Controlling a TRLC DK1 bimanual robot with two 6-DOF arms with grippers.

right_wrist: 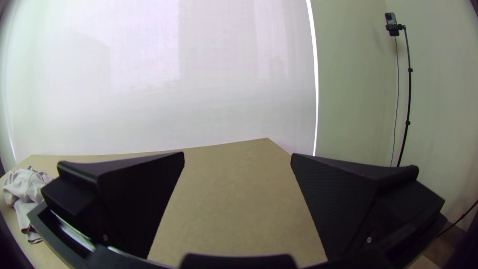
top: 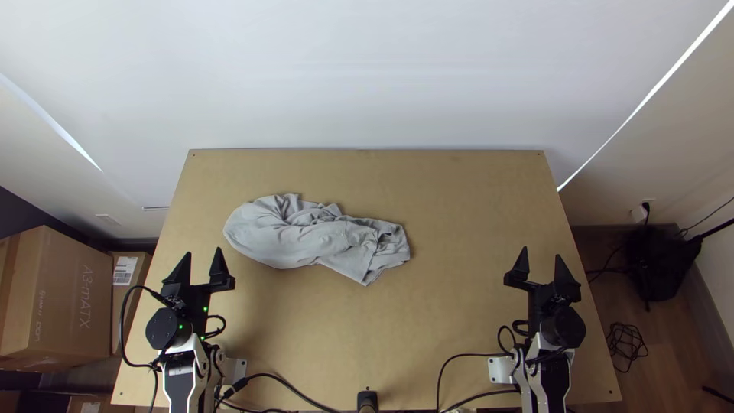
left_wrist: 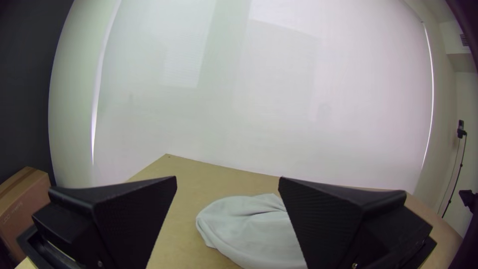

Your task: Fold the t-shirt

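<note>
A light grey cloth t-shirt lies bunched on the light wooden desk, beyond its middle and mostly toward the left side. Its left end is rounded and fairly smooth; the rest is rumpled, with overlapping creases and a loose corner pointing toward the near edge.

The left arm's black claw, with two wide flat fingers, is spread, and nothing sits between its fingers. It hangs over the desk's left side, near the t-shirt but apart from it. The right arm's matching black claw is spread and holding nothing too, over the desk's right side, well apart from the cloth.

Brown cardboard boxes stand beside the desk's left side, and a pale blind hangs behind it.
</note>
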